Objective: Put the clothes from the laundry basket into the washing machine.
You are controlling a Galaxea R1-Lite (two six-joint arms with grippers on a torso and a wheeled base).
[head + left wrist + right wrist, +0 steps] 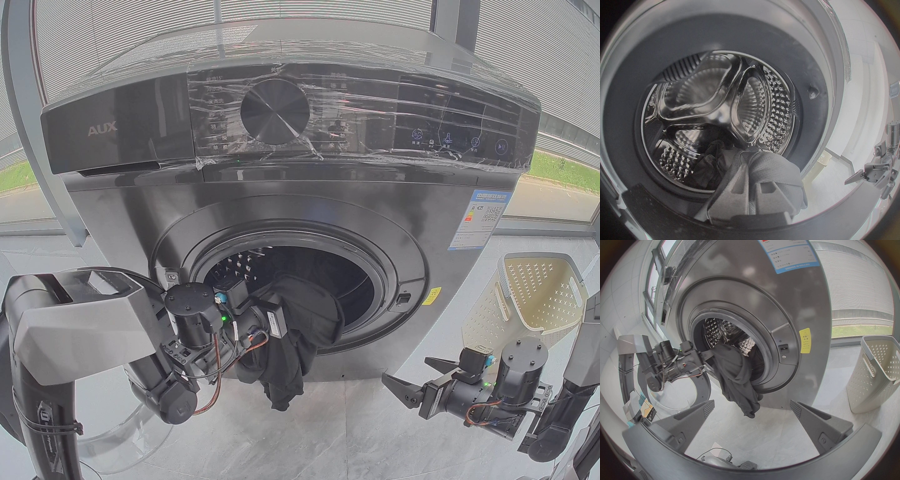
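The grey washing machine stands with its round opening uncovered. A dark garment lies over the lower rim, part inside the drum and part hanging down the front toward the floor. My left gripper is at the rim, shut on this garment; in the left wrist view the cloth covers the fingertips. More dark cloth lies deeper in the drum. My right gripper hovers low over the floor, right of the opening, open and holding nothing. The laundry basket stands beside it.
The machine's glass door is swung open to the left, under my left arm. Grey tiled floor lies in front of the machine. The cream basket is perforated and sits a little way off the machine's right side.
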